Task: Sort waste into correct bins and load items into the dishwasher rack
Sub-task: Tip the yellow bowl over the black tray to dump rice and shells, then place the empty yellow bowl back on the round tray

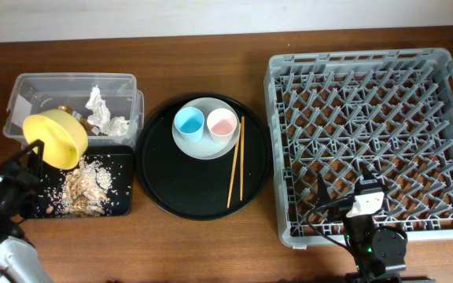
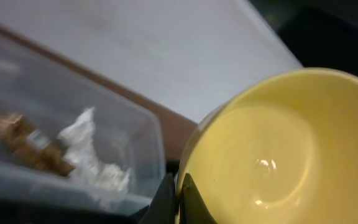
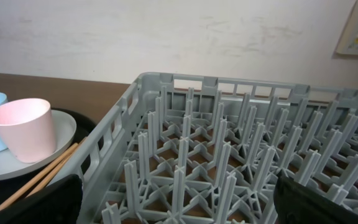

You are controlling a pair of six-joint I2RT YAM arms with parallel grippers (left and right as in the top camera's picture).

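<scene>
Fingers (image 2: 165,198) of your left gripper (image 2: 178,202) are clamped together on the rim of the yellow bowl (image 2: 278,155), one inside the wall and one outside. In the overhead view the bowl hangs tipped on its side above the shallow black tray (image 1: 124,200), where the beige scraps (image 1: 85,185) lie, just in front of the clear tub (image 1: 22,82).

The bowl is smooth, glossy and rounded, with a thin hard lip. It looks stiff and light, probably plastic. A single pinch on so slick a wall could let it swivel, so grip deep on the rim.

Your right gripper (image 3: 179,211) has its fingers spread wide and empty over the near edge of the grey rack (image 3: 166,84). The rack's upright pegs are rigid and closely spaced, so the bowl should stand on edge between them.
</scene>
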